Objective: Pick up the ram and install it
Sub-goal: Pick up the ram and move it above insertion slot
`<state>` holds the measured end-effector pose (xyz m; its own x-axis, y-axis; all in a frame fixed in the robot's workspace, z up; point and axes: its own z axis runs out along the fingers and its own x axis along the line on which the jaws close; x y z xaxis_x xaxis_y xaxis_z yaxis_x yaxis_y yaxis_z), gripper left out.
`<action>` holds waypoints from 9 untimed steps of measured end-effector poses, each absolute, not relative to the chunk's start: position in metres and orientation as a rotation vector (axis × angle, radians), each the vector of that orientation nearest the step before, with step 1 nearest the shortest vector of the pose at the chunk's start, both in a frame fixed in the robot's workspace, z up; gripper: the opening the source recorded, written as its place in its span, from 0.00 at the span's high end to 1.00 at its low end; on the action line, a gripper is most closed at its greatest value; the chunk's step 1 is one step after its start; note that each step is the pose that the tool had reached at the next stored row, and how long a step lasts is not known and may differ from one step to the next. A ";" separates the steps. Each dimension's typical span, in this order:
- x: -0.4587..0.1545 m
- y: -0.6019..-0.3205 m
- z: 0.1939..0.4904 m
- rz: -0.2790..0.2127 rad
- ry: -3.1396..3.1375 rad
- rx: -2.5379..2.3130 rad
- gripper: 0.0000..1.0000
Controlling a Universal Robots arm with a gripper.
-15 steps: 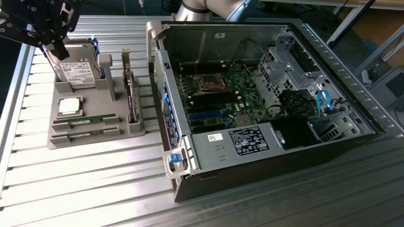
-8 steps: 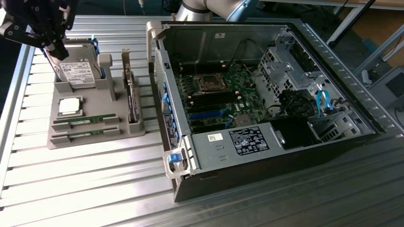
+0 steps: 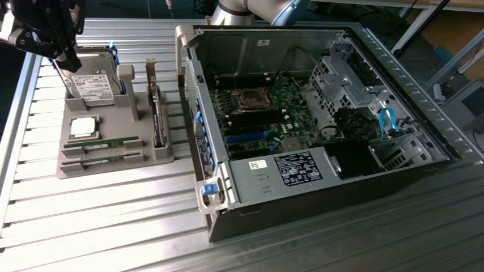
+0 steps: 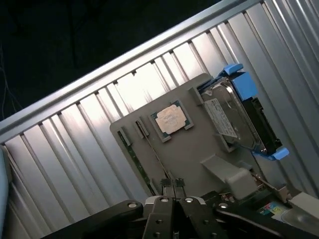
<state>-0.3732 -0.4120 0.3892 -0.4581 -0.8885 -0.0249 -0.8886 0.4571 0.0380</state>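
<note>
Two rams stand on edge in the front slots of a grey holder tray [image 3: 113,122]: one ram [image 3: 101,145] behind, the other ram [image 3: 97,165] in front. In the wrist view they show edge-on as thin green strips, one ram [image 4: 135,162] and the other ram [image 4: 155,157]. My gripper [image 3: 69,59] hangs high above the tray, well clear of both rams. In the wrist view the gripper [image 4: 172,184] has its fingers pressed together with nothing between them.
The tray also carries a hard drive [image 3: 94,86] with blue rails, a silver processor chip [image 3: 83,127] and a dark expansion card [image 3: 156,122] standing on edge. To the exterior view's right lies an open computer case [image 3: 215,195] with its motherboard [image 3: 261,116] exposed. The table [image 3: 90,226] is ribbed metal.
</note>
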 end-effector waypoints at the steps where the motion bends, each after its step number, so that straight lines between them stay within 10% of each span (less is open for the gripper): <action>1: -0.373 -0.412 0.389 0.071 2.658 -1.672 0.90; 9: -0.373 -0.412 0.389 0.071 2.498 -1.909 0.90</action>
<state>-0.3732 -0.4120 0.3892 -0.2633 -0.9644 -0.0249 -0.9643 0.2622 0.0380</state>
